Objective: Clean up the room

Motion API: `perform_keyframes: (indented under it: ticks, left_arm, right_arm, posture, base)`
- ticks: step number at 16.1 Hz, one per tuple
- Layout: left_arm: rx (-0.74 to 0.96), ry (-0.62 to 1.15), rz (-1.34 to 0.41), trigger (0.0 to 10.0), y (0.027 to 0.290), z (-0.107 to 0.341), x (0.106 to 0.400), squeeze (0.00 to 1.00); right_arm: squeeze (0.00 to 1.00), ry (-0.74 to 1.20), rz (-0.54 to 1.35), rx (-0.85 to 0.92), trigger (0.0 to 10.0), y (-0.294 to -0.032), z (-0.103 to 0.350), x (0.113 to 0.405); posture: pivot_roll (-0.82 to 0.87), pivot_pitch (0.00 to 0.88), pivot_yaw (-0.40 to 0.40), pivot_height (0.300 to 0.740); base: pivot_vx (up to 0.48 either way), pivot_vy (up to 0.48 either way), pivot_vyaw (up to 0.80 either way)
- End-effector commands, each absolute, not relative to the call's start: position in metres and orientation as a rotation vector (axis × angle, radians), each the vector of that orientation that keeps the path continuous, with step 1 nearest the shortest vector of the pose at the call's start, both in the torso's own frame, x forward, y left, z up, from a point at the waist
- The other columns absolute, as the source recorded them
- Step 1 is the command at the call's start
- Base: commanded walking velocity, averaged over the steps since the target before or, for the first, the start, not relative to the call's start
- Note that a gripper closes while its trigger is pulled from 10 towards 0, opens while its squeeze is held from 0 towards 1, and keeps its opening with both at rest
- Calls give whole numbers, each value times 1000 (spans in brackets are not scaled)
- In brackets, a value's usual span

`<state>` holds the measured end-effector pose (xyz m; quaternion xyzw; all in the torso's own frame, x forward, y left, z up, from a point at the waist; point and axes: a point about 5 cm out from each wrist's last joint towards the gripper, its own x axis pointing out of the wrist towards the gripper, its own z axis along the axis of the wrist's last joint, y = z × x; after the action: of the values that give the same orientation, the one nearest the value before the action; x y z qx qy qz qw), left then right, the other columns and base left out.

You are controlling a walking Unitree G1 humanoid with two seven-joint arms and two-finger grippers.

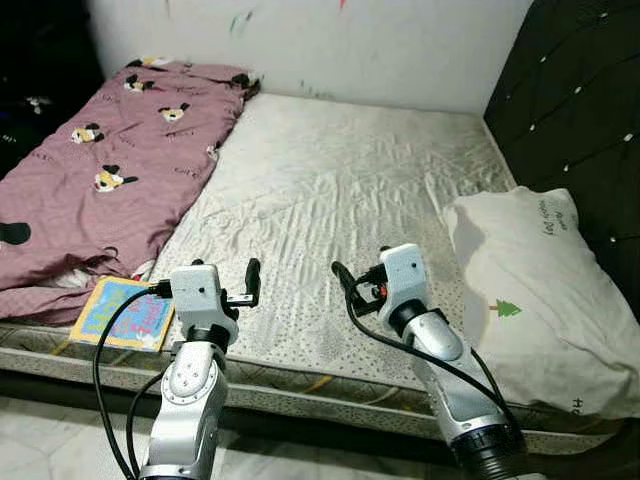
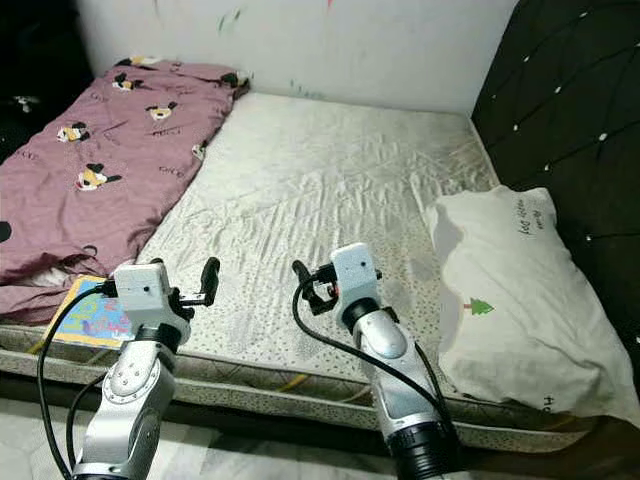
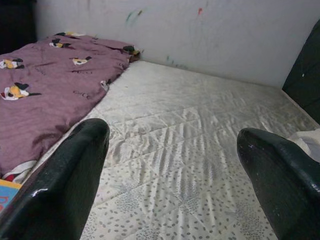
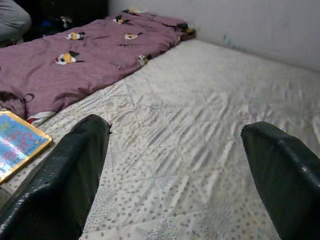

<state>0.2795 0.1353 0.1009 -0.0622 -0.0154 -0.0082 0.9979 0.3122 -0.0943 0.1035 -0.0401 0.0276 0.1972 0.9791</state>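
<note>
A crumpled purple blanket (image 1: 110, 150) with cartoon prints covers the left side of a bare white mattress (image 1: 330, 180). A colourful picture book (image 1: 125, 312) with a yellow border lies at the mattress's front left corner, right against the blanket's edge. A white pillow (image 1: 540, 290) with a small green tree print rests on the right side. My left gripper (image 1: 250, 275) hovers open over the front edge, just right of the book. My right gripper (image 1: 345, 280) is open too, over the front middle and left of the pillow. Both hold nothing; the right wrist view shows the book (image 4: 17, 142) off to one side.
A dark padded headboard (image 1: 580, 100) rises along the right side behind the pillow. A white wall (image 1: 350, 40) with small paint marks closes the far end. Pale floor tiles (image 1: 50, 440) run below the mattress front. The room's far left corner is dark.
</note>
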Motion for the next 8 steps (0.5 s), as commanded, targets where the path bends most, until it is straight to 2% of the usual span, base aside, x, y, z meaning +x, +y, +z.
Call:
perform_keyframes:
  ticks: [1,2,5,6,8]
  left_arm:
    - [-122,-50,-6,10000,135,105,281,0]
    - [-131,-58,10,10000,134,106,282,0]
    - [-151,-43,-1,10000,131,105,283,0]
    - [-151,-43,-3,10000,131,104,283,0]
    - [-149,-44,-17,10000,128,105,285,0]
  right_arm:
    - [0,43,374,-132,10000,-96,104,314]
    - [0,66,317,-140,10000,-98,101,316]
    - [0,66,343,-5,10000,-92,103,317]
    - [0,78,340,15,10000,-90,101,317]
    - [0,97,344,41,10000,-80,98,319]
  posture:
    - [15,7,-43,740]
    - [15,7,-43,740]
    - [27,4,-39,740]
    - [27,4,-39,740]
    - [44,7,-33,740]
  base:
    - [0,0,0]
    - [0,0,0]
    - [0,0,0]
    - [0,274,0]
    - [0,356,-800]
